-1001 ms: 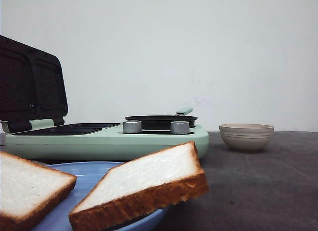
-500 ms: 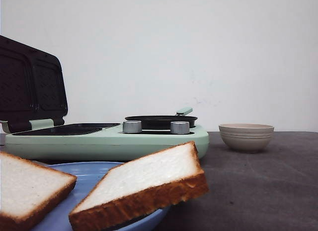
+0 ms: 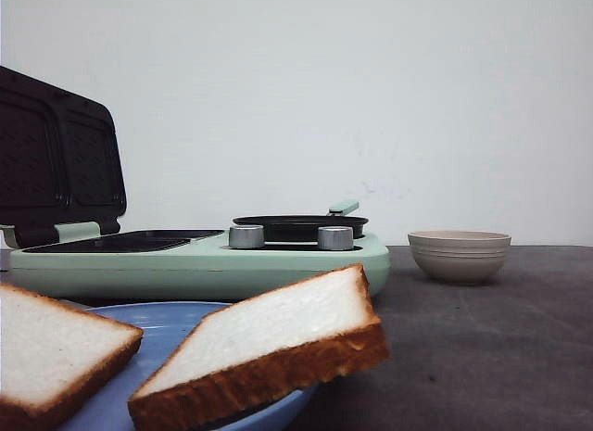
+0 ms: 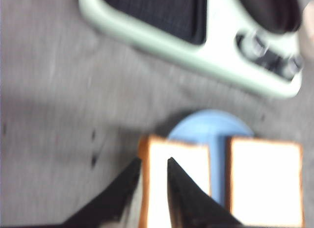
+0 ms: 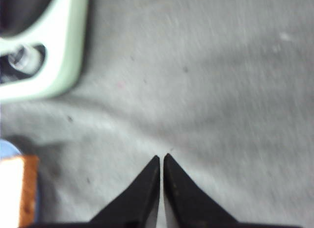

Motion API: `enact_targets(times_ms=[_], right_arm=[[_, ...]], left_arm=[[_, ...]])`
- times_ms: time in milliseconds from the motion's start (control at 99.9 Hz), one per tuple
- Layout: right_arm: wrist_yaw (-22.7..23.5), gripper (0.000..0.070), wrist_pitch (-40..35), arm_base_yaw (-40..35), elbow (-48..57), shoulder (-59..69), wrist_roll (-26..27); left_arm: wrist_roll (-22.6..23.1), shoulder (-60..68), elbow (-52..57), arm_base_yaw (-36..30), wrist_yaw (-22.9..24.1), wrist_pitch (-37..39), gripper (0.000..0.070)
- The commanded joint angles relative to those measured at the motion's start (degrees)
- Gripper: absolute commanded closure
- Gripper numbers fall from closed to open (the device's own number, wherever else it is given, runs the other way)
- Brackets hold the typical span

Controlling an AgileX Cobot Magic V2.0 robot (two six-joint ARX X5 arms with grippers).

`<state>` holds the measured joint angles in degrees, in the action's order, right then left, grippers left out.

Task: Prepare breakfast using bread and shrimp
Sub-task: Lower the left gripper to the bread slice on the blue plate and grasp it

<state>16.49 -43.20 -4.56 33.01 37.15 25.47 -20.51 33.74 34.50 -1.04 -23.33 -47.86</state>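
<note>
- Where the dark grey matte tabletop (image 3: pixel 482 357) spreads across the scene, carries everything else listed below.
- Standing toward the left in the front view: mint-green breakfast maker (image 3: pixel 199 264), dark ribbed lid (image 3: pixel 57 162) propped open, flat black grill plate (image 3: pixel 125 241) exposed, shallow black round pan (image 3: pixel 298 227) on its right half, two silver knobs (image 3: pixel 246 236) on the front edge.
- Resting near the front edge of the table, just before the appliance: round pale-blue plate (image 3: pixel 167 324).
- Lying on that plate side by side, not touching: two square white bread slices with golden-brown crusts (image 3: pixel 269 343), overhanging the rim on either side.
- Sitting well apart to the right: small beige ribbed bowl (image 3: pixel 460 255).
- Hovering over the outer crust edge of one slice: left black gripper (image 4: pixel 151 165), fingers slightly parted, nothing between them.
- Hanging above bare tabletop, beside the plate: right black gripper (image 5: pixel 161 159), fingertips pressed together, holding nothing.
</note>
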Motion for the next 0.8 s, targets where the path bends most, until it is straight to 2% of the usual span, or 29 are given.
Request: enact_targets(times_ms=[0,90,150,250,380,791], right_arm=[[0.07,0.0697,-0.20,-0.15,0.83,0.20,-1.77],[1.31,0.0696,0.17,-0.20,0.83,0.17,-1.99],[2.69,0.0696,0.28,-0.20,0.83,0.17,-2.12],[4.37,0.0696,0.26,-0.20,0.83,0.20,-2.12],[4.74,0.0696,0.17,-0.20,0.83,0.17,-2.12],[5.20,0.0696,-0.55,-0.20,0.85,0.17,-2.12]], left_arm=[[0.55,0.39,0.79,-0.11,-0.92,-1.84,0.0565],[0.92,0.46,0.79,-0.11,-1.42,-4.96,0.0427],[0.94,0.74,0.79,-0.11,-2.29,-6.05,0.0373],[0.94,1.25,0.79,-0.11,-4.87,-6.84,0.0371],[0.94,3.43,0.79,-0.11,-4.85,-7.67,0.0334],[2.08,15.82,0.79,-4.07,-5.22,-6.91,0.0334]])
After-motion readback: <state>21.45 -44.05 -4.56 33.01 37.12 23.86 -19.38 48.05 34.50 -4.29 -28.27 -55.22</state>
